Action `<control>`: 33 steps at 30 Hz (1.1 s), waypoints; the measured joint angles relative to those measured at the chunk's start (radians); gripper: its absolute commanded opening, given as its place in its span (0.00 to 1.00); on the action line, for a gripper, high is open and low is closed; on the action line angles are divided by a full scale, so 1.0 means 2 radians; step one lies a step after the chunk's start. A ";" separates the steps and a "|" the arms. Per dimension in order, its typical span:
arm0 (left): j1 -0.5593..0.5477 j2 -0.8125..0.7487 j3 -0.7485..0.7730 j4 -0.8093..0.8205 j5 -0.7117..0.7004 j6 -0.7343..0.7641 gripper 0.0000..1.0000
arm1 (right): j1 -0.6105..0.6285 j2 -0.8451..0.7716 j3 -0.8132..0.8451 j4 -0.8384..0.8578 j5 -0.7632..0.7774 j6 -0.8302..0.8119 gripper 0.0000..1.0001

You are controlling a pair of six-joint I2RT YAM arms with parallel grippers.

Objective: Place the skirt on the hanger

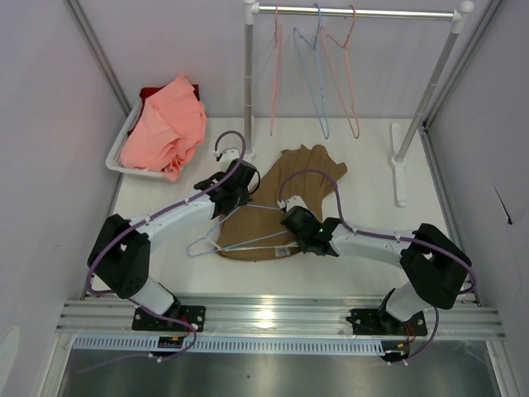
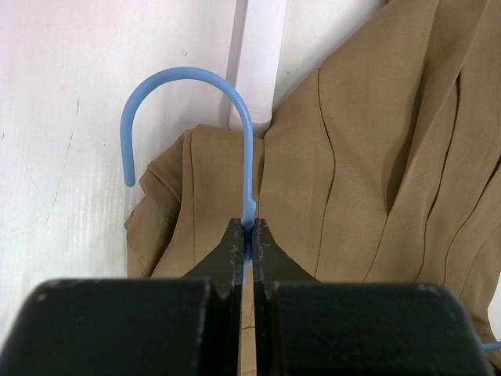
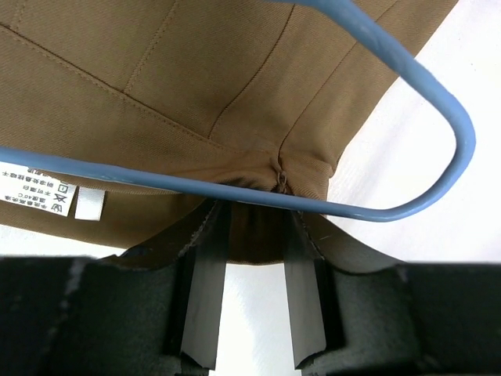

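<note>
Right claw (image 3: 254, 235), lower centre of the wrist view: fingers (image 3: 205, 298) spread, white table showing in the gap. The skirt's edge lies right at the tips and just between them, not pinched as far as I can tell.

The hanger (image 3: 466, 145) has its bottom bar crossing just ahead of those tips, on top of the cloth, with its rounded corner off to the right of the frame. A white care label (image 3: 35, 188) sits on the skirt at left.

Left claw (image 2: 249, 235): pressed together on the hanger's neck, just below the hook (image 2: 184, 73), which arches up and to the left.

Key relation: the skirt (image 1: 256, 219) lies flat mid-table (image 1: 372, 182), between the two claws. Its edge is straight ahead of the right claw, so the right arm is nearer it. The hanger's long axis runs lower left to right in the overhead frame, across the skirt's near part.

Judgement: the next move is closing on that edge and working it over the bar while the left claw steadies the hanger.

Materials: the skirt is tan matte woven cloth, soft, with stitched seams and a flare toward the far end. The hanger is thin, smooth pale blue rod in a triangle.

Farther back: a white basket (image 1: 116, 153) holding a pink garment (image 1: 169, 124) at upper left, and a clothes rail (image 1: 364, 12) along the top.
</note>
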 measured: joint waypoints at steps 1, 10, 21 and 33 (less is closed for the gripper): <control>0.000 0.000 0.000 0.000 0.000 0.000 0.00 | 0.001 0.000 0.000 0.000 0.001 0.000 0.38; 0.000 0.000 0.000 0.000 0.000 0.000 0.00 | 0.004 0.016 0.012 0.005 0.001 -0.004 0.31; 0.000 0.000 0.000 0.000 0.000 0.000 0.00 | 0.004 0.031 0.013 0.012 0.007 -0.004 0.02; 0.003 0.000 0.000 0.004 0.012 0.005 0.00 | -0.025 -0.051 0.014 0.002 -0.031 0.012 0.00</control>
